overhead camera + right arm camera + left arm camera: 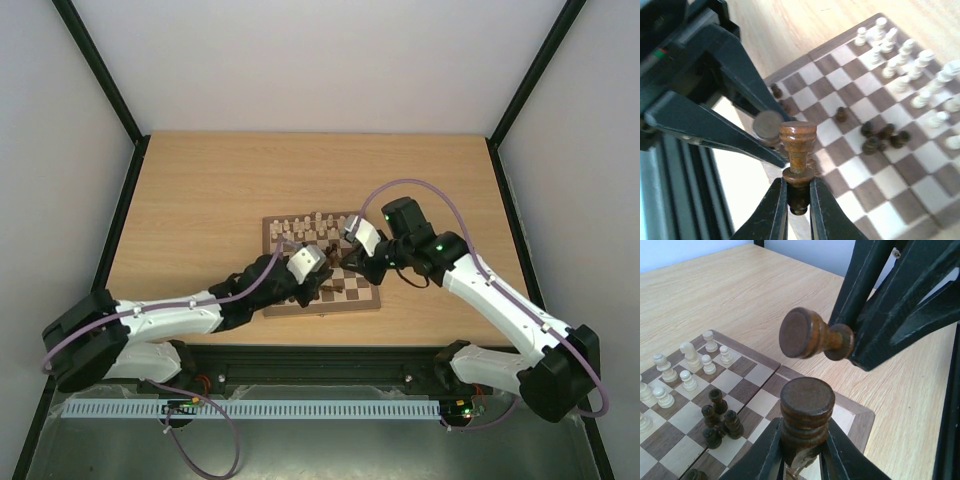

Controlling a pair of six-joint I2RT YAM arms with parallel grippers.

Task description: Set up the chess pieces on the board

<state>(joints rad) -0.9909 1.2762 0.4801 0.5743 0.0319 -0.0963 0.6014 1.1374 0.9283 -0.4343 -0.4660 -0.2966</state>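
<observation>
The board (pixel 357 296) lies at the table's middle. Cream chess pieces (pixel 305 228) stand in rows along its far edge. Several dark pieces (pixel 720 421) huddle loose near the middle squares. My left gripper (pixel 804 429) is shut on a dark brown piece (pixel 807 405), its flat base facing the camera, above the board. My right gripper (pixel 797 182) is shut on another dark brown piece (pixel 797 145), held by its head end. The two grippers are close together over the board's middle, their pieces a little apart (pixel 812 335).
The cream rows also show in the right wrist view (pixel 905 62), with the dark cluster (pixel 882 137) and a single dark piece (pixel 841 114) on the squares. Bare wooden table (pixel 200 200) surrounds the board. Black frame rails (pixel 115 235) run along the table sides.
</observation>
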